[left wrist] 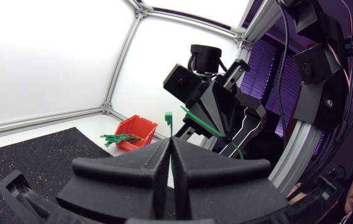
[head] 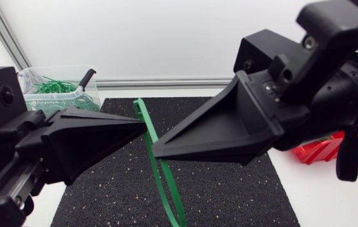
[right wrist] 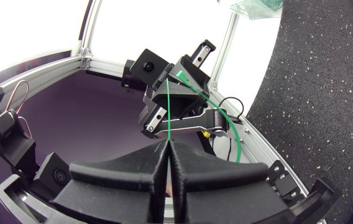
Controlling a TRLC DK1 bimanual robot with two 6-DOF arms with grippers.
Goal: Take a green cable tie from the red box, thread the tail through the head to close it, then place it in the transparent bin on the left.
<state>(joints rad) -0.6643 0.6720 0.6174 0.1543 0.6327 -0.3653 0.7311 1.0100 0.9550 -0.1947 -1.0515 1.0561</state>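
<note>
A green cable tie [head: 160, 170] hangs in a long narrow loop over the black mat, held up between both grippers. My left gripper [head: 145, 128] is shut on it near its upper end; in the left wrist view the tie's head [left wrist: 168, 117] pokes out just past the shut left gripper [left wrist: 170, 149]. My right gripper [head: 155, 150] is shut on the strap just below; in its wrist view the strap [right wrist: 168, 112] runs straight ahead from the right gripper [right wrist: 166, 152] toward my left gripper. The red box [head: 321, 150] lies at the right. The transparent bin [head: 59, 88] stands at the back left.
A black speckled mat [head: 229, 189] covers the table's middle. The bin holds several closed green ties, and the red box [left wrist: 134, 129] has green ties sticking out. An aluminium frame rail [head: 166, 82] runs along the back edge.
</note>
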